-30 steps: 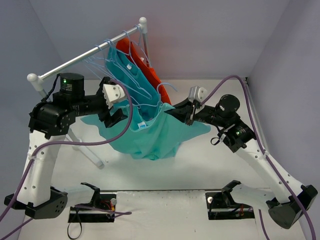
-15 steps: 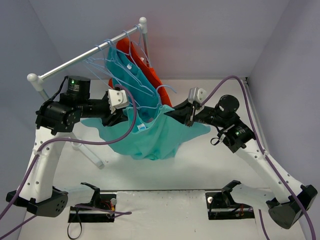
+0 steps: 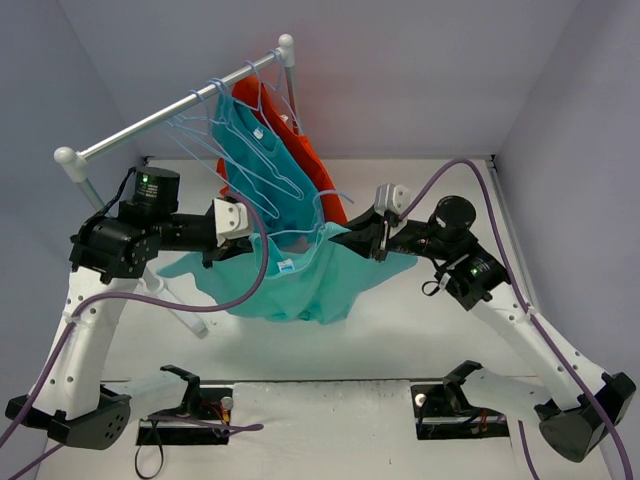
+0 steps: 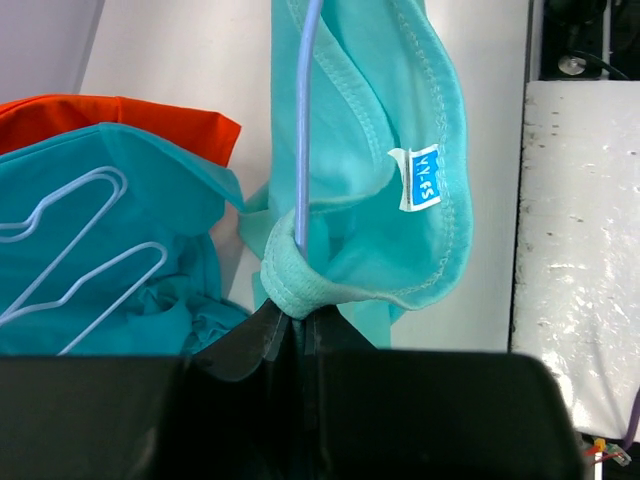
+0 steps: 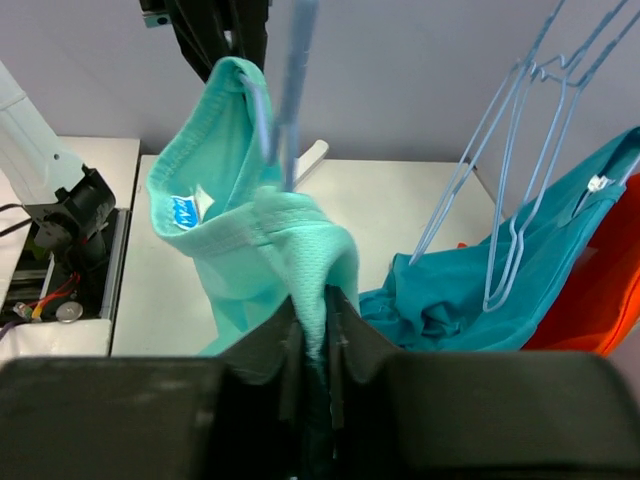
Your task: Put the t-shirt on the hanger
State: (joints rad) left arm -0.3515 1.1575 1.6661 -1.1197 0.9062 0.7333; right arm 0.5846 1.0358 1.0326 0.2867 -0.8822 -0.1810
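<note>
The mint t-shirt point(image 3: 300, 280) hangs stretched between both grippers above the table. A light-blue wire hanger point(image 3: 298, 233) runs through its neck opening, hook point(image 3: 333, 196) pointing up toward the rack. My left gripper point(image 3: 224, 250) is shut on the collar's left side; the left wrist view shows the folded collar point(image 4: 300, 285) pinched at my left gripper point(image 4: 297, 318), with the hanger wire point(image 4: 303, 130) and the white neck label point(image 4: 420, 180) just above. My right gripper point(image 3: 352, 240) is shut on the other shoulder; the right wrist view shows the cloth point(image 5: 300, 240) clamped in my right gripper point(image 5: 315, 305).
A grey rack rail point(image 3: 150, 120) crosses the back left, carrying spare blue hangers point(image 3: 200, 130), a darker teal shirt point(image 3: 265, 170) and an orange-red garment point(image 3: 310, 160). The rack's foot point(image 3: 180, 310) lies under the left arm. A white panel point(image 3: 330, 420) edges the near side.
My left gripper has closed on the collar, and the left arm has swung lower and toward the near side. The t-shirt's neck still stretches between the two grippers.
</note>
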